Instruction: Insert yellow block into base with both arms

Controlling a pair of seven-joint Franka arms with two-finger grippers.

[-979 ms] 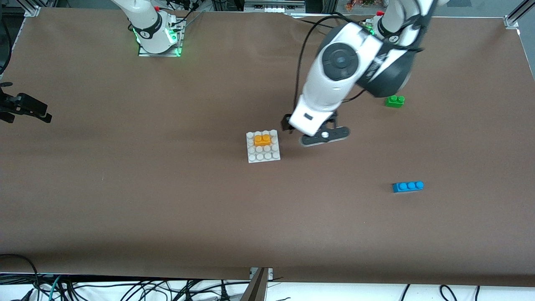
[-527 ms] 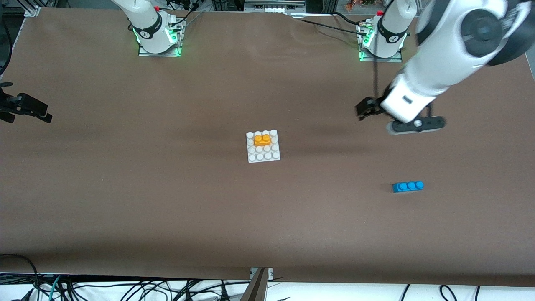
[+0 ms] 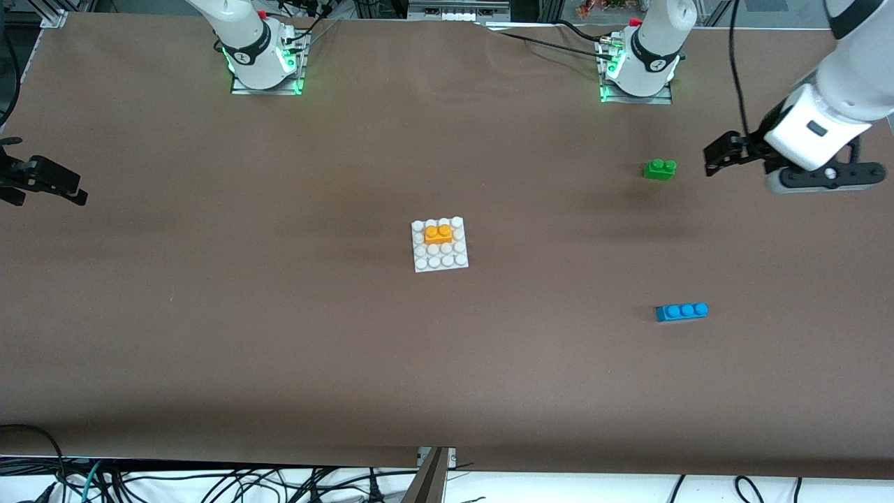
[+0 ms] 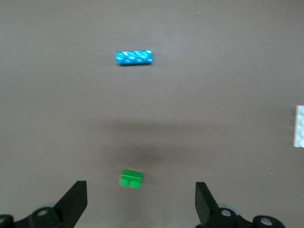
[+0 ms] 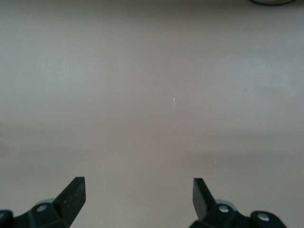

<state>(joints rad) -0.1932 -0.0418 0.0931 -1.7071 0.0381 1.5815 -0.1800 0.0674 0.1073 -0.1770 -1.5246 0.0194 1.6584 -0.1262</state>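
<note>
Now sitting pressed onto the base (image 3: pixel 440 251) mid-table, one row in from its edge toward the robots, the yellow block (image 3: pixel 438 233), with left gripper (image 4: pixel 140 199) hanging wide and empty above the left arm's end, right gripper (image 5: pixel 137 197) likewise open, holding nothing.

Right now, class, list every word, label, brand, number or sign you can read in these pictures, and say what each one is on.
None can be read.
Right arm's base: a small dark mark on its band, too small to read.
Left arm's base: the same, too small to read.
Blocks, base plate and table: no text.
</note>
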